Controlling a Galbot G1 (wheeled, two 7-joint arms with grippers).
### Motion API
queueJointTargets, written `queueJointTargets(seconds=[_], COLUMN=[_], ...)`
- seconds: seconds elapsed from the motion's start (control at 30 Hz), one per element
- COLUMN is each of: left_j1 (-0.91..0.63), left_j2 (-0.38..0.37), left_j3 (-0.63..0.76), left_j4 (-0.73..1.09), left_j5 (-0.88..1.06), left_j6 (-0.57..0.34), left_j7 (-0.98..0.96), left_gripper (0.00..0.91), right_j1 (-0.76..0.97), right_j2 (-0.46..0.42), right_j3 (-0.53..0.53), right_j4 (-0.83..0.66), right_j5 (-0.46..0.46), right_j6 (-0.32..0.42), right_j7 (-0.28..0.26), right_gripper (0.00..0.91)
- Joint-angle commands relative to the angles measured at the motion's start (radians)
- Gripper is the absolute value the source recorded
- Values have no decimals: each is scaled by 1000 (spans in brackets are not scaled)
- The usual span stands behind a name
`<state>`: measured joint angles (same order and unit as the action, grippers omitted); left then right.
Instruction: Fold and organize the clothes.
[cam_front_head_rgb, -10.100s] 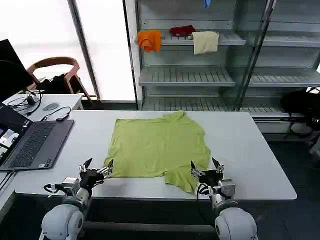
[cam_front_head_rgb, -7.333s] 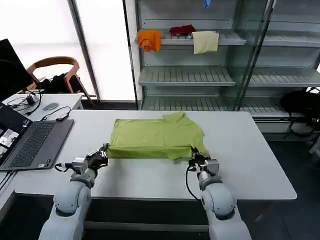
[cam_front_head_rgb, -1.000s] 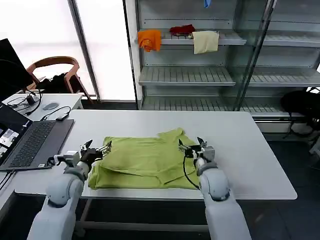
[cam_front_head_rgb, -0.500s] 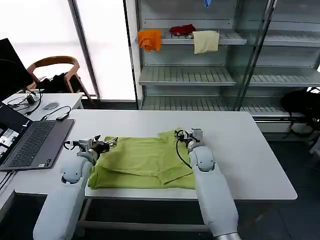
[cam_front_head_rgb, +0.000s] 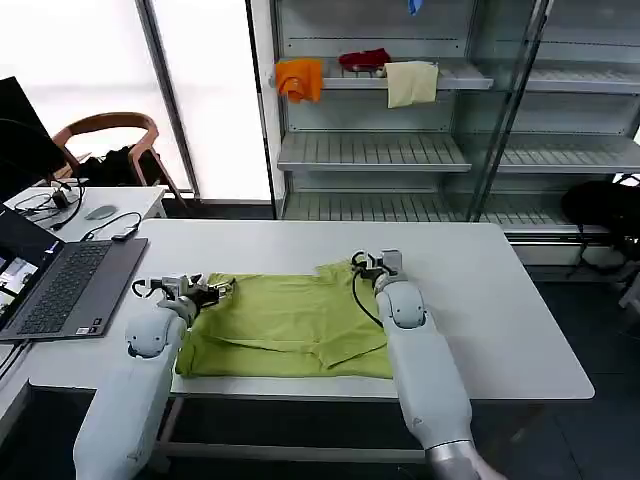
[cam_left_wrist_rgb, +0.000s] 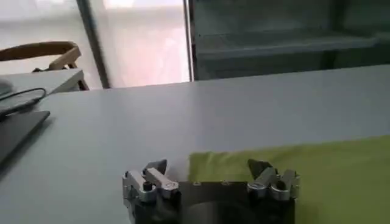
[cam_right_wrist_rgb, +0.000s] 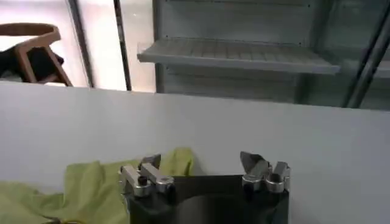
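Folded T-shirt on table

A plain lime yellow-green T-shirt on a white tabletop. Dark grey laptop at the left edge. Orange, red and cream cloths on grey shelving.

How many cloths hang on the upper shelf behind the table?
3: an orange cloth at the left, a red cloth in the middle, a cream cloth at the right. Others may be hidden.
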<state>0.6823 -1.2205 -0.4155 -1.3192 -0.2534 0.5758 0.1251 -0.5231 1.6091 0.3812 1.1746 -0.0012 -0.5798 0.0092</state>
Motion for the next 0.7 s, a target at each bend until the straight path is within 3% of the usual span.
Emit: queueJointTargets(seconds=[0.03, 0.17, 0.4, 0.7], left_j1=[-12, -10, -6, 0], left_j2=[-4, -7, -8, -4], left_j3=[6, 7, 5, -8], left_j4=[23, 14, 9, -16], left_j5=[-1, -5, -8, -64], left_j6=[2, 2, 2, 0], left_j7=[8, 12, 16, 20], left_gripper=[141, 20, 10, 0], right_j1=[12, -3, -14, -23], right_j2=[46, 49, 49, 49], right_j3=[-3, -5, -7, -5], right_j4=[-29, -25, -7, 46], right_j5=[-12, -35, -29, 3], right_j6=[0, 0, -2, -1], right_j7=[-14, -38, -63, -57], right_gripper=[0, 0, 0, 0])
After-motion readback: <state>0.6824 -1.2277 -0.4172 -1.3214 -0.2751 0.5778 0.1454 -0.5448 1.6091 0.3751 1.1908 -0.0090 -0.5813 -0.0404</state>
